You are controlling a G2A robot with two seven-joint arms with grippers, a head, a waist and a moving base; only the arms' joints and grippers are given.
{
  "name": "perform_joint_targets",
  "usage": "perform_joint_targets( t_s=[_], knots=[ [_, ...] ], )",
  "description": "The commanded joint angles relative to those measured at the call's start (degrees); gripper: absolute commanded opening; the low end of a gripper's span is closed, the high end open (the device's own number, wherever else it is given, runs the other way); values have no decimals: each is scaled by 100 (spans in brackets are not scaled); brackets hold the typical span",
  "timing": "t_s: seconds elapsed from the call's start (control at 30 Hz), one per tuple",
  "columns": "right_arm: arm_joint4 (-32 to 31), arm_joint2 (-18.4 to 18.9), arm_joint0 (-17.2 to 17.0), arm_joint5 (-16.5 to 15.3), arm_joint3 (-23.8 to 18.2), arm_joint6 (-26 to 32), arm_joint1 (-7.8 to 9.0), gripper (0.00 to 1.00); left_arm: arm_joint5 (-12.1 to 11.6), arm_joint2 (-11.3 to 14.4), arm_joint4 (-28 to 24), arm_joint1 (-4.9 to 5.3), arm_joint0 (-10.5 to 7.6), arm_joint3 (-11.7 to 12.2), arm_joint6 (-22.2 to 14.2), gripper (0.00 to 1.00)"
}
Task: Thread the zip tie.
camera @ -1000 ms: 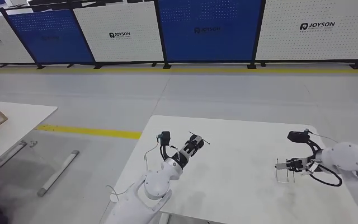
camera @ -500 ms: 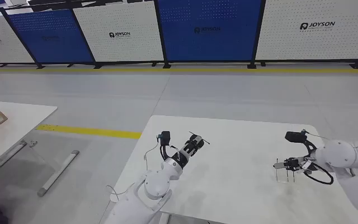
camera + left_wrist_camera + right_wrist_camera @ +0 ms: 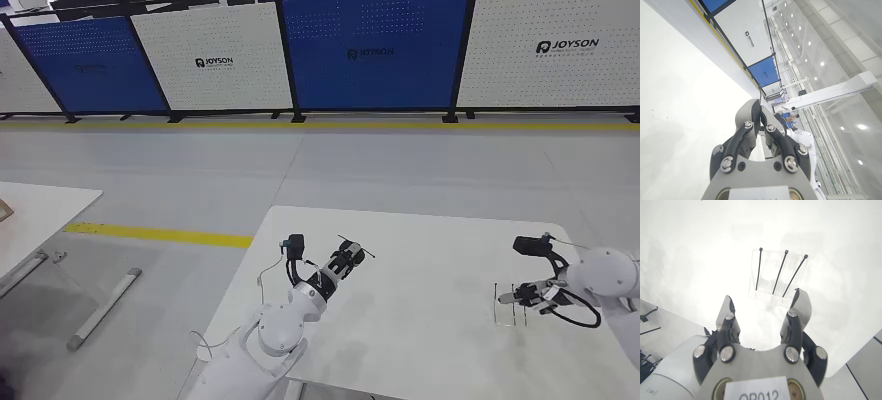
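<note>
At three o'clock on the tabletop (image 3: 420, 300), our right pincer (image 3: 763, 296) gapes empty by racked zip ties (image 3: 780, 272); closing askew could topple their clear stand (image 3: 770, 262). Our left pincer (image 3: 760, 111) pinches a zip tie (image 3: 760, 94).

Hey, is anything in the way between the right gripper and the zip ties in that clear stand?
Nothing visible. The open right gripper hangs just short of the clear stand, whose three zip ties stand apart from each other; only table lies between.

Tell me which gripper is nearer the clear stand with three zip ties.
Right. The right gripper hangs open right beside the clear stand; the left gripper sits across the table, shut on a zip tie.
</note>
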Motion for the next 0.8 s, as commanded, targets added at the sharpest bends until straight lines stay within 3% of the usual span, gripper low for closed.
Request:
perform_joint_targets(
  t_s=[0.0, 0.3, 0.43, 0.77],
  knots=[
    [-21, -72, 30, 70, 38, -4, -22, 45, 0, 0, 0, 0, 0, 0, 0, 0],
    [-62, -248, 250, 295, 374, -4, -121, 43, 0, 0, 0, 0, 0, 0, 0, 0],
    [-44, -350, 357, 321, 568, -4, -187, 37, 0, 0, 0, 0, 0, 0, 0, 0],
    [49, -784, 732, 286, 1344, -43, -477, 38, 0, 0, 0, 0, 0, 0, 0, 0]
  ],
)
